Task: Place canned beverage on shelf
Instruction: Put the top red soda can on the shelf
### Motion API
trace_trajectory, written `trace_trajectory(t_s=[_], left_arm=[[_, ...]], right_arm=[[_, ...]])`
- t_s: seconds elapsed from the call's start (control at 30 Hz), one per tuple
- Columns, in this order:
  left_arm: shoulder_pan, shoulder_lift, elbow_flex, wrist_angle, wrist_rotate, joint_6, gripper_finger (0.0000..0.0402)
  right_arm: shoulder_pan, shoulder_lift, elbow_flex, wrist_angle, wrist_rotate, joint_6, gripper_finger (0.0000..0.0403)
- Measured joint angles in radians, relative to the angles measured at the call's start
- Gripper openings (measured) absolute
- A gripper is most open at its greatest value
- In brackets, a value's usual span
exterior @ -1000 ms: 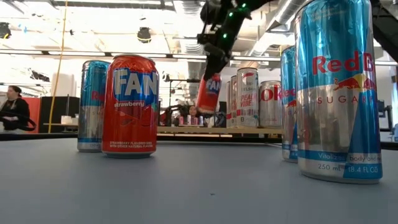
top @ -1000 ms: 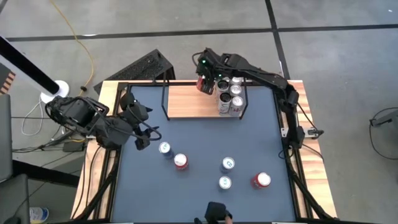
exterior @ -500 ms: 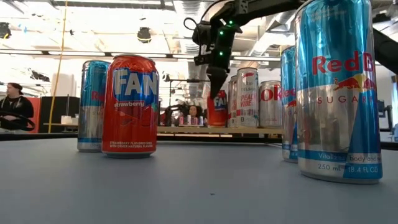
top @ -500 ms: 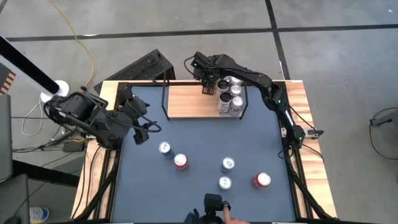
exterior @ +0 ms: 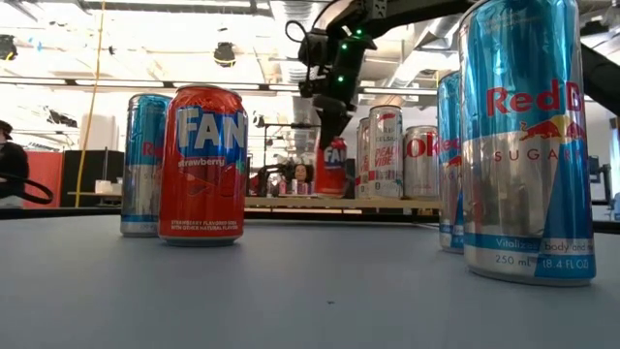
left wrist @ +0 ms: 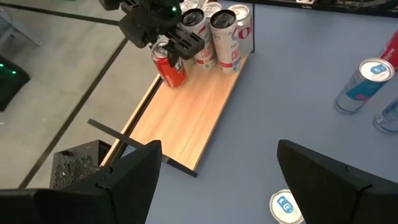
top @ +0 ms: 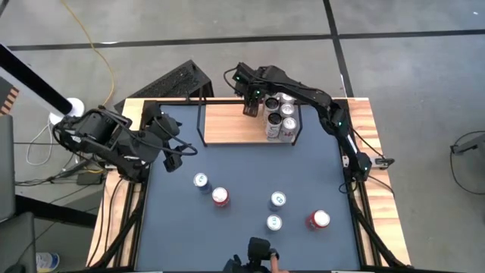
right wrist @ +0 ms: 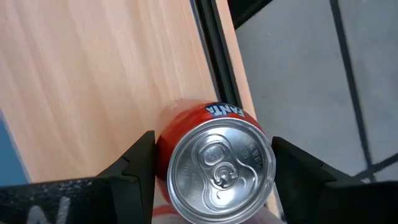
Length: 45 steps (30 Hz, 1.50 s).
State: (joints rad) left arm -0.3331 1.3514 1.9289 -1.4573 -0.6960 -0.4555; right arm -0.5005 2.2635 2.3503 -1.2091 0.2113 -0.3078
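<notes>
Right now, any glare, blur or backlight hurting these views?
Low view: bright room behind, Red Bull can looms oversized at the lens. Right wrist view: Fanta can lid sharp, its side smeared. High view: evenly lit, cans readable on the shelf.

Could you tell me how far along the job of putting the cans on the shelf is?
Done: five cans stand grouped at one end of the shelf. In hand: the right pincer holds a red Fanta can upright on the board beside them, not yet let go. Left: five cans wait on the table. The left pincer waits open at the table's left edge.
</notes>
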Motion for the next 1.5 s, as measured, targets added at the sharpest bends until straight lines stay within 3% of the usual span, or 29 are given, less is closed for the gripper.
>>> trace_trajectory(t_s=[0.2, 1.5], left_arm=[[0.010, 0.000, 0.000, 0.008, 0.000, 0.010, 0.0309], [0.009, 0.001, 0.000, 0.007, -0.002, 0.040, 0.0309]], right_arm=[[-0.007, 0.000, 0.000, 0.007, -0.005, 0.078, 0.0229], [-0.040, 0.030, 0.006, -0.048, -0.003, 0.117, 0.0230]])
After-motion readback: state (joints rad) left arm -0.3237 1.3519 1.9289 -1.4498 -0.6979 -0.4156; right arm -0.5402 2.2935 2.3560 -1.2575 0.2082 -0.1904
